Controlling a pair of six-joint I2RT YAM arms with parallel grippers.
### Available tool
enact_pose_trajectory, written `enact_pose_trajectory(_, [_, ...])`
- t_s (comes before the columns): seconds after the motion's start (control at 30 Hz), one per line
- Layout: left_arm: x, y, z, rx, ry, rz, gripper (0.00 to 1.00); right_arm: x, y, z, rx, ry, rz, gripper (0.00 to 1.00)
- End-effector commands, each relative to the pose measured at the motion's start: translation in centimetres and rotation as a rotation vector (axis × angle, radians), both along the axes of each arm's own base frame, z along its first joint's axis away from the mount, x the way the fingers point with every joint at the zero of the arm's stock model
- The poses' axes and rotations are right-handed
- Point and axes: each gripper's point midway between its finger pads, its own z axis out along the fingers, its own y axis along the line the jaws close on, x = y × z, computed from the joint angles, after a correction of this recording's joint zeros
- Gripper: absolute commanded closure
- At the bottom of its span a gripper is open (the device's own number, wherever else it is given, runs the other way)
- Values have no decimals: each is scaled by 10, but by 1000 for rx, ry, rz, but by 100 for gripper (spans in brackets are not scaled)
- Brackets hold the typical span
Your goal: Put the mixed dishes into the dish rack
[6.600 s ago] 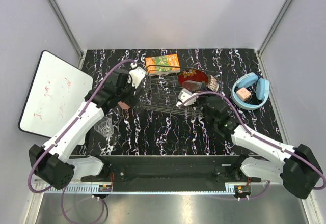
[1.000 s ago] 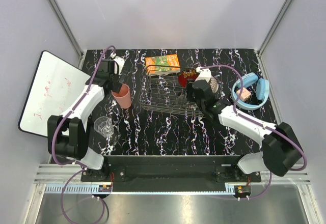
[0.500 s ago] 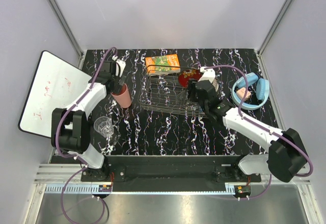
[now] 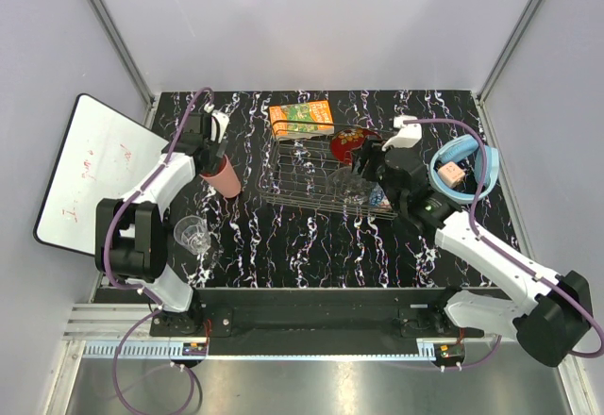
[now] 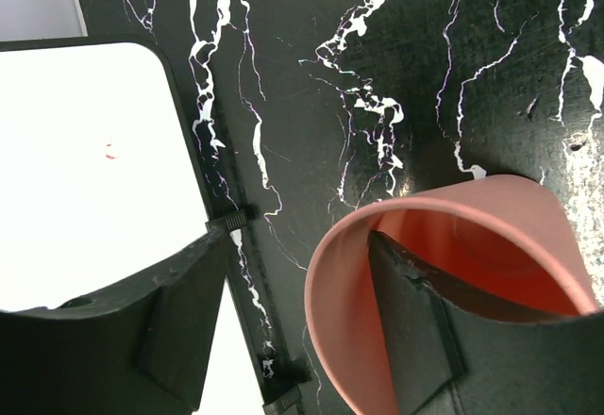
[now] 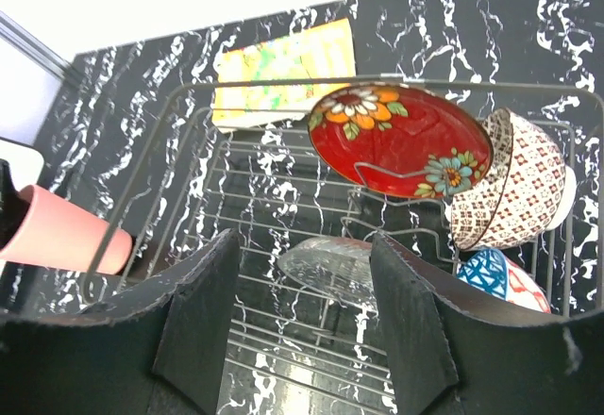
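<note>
Left gripper (image 5: 300, 250): my fingers (image 5: 179, 325) straddle the rim of the salmon-pink plastic cup (image 5: 472, 217). One is inside against the wall, the other outside with a gap showing. Not clamped yet, though the jaws are narrower than a second ago. The cup now leans where it stood straight a second back. It sits on the black marbled table (image 4: 311, 245) at 9 o'clock of the silver wire dish rack (image 4: 293, 174), outside it.

Right gripper (image 6: 304, 243): fingers spread, nothing between. It has backed up toward 3 o'clock, leaving the clear glass bowl (image 6: 326, 264) lying in the rack. The red floral plate (image 6: 396, 137) leans at the rack's 1 o'clock. The brownish patterned bowl (image 6: 514, 184) and blue patterned bowl (image 6: 495, 278) sit at its 3 o'clock end.

I judge the glass bowl loaded and the cup next. The clear drinking glass (image 4: 193, 234), at 7 o'clock of the cup, is not yet loaded.
</note>
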Motion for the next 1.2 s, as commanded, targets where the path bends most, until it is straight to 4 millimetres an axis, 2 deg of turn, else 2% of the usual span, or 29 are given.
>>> enact_pose_trajectory(0.0, [14, -8, 5, -50, -48, -18, 37, -3, -7, 25, 12, -37, -12, 35])
enact_pose_trajectory(0.23, [13, -20, -1, -107, -6, -53, 34, -6, -9, 24, 15, -27, -14, 35])
enact_pose_trajectory(0.33, [10, -31, -4, -158, 18, -83, 36, -6, -9, 24, 9, -29, -13, 36])
enact_pose_trajectory(0.43, [8, -43, -7, -220, 49, -115, 54, -4, -7, 22, 7, -22, -9, 36])
enact_pose_trajectory(0.47, [9, -46, -4, -233, 52, -123, 67, -4, -6, 21, 6, -19, -7, 36])
enact_pose_trajectory(0.53, [6, -52, -6, -271, 78, -138, 87, -3, -4, 19, 4, -12, -3, 36])
enact_pose_trajectory(0.57, [8, -52, -1, -279, 68, -134, 100, -2, -4, 19, 5, -10, -2, 36])
enact_pose_trajectory(0.63, [5, -49, 9, -297, 65, -119, 100, -2, 1, 16, 5, 0, 14, 36])
enact_pose_trajectory(0.67, [5, -48, 18, -305, 48, -118, 100, -1, 2, 18, 12, 0, 17, 36])
enact_pose_trajectory(0.7, [3, -49, 36, -321, 7, -126, 100, -1, 7, 15, 20, 11, 34, 36])
enact_pose_trajectory(0.73, [-1, -46, 46, -331, -7, -120, 100, -1, 10, 16, 29, 13, 45, 35])
enact_pose_trajectory(0.77, [-3, -46, 63, -345, -38, -126, 100, 0, 15, 22, 45, 10, 61, 33])
enact_pose_trajectory(0.8, [-10, -52, 90, -380, -91, -156, 100, -2, 25, 23, 71, 22, 108, 32])
enact_pose_trajectory(0.83, [-20, -52, 103, -407, -100, -166, 100, -3, 33, 27, 91, 23, 141, 30])
enact_pose_trajectory(0.87, [-26, -57, 126, -440, -143, -191, 100, -4, 41, 38, 123, 13, 178, 25])
enact_pose_trajectory(0.9, [-43, -73, 158, -527, -200, -259, 100, -11, 59, 42, 172, 31, 269, 20])
enact_pose_trajectory(0.97, [-67, -88, 184, -617, -247, -335, 100, -18, 81, 65, 270, 4, 373, 12])
enact_pose_trajectory(1.0, [-87, -104, 206, -688, -276, -417, 100, -32, 98, 71, 356, 39, 471, 2])
enact_pose_trajectory(1.03, [-102, -111, 207, -737, -233, -434, 100, -36, 107, 89, 430, 0, 526, 0])
enact_pose_trajectory(1.07, [-118, -130, 223, -826, -207, -531, 100, -42, 114, 88, 483, 16, 566, 0])
enact_pose_trajectory(1.1, [-129, -132, 229, -900, -190, -533, 100, -53, 124, 93, 583, 66, 627, 0])
enact_pose_trajectory(1.13, [-137, -139, 232, -954, -174, -563, 100, -57, 129, 110, 655, 23, 674, 0])
enact_pose_trajectory(1.17, [-144, -145, 237, -1008, -163, -590, 100, -62, 133, 100, 697, 52, 701, 0])
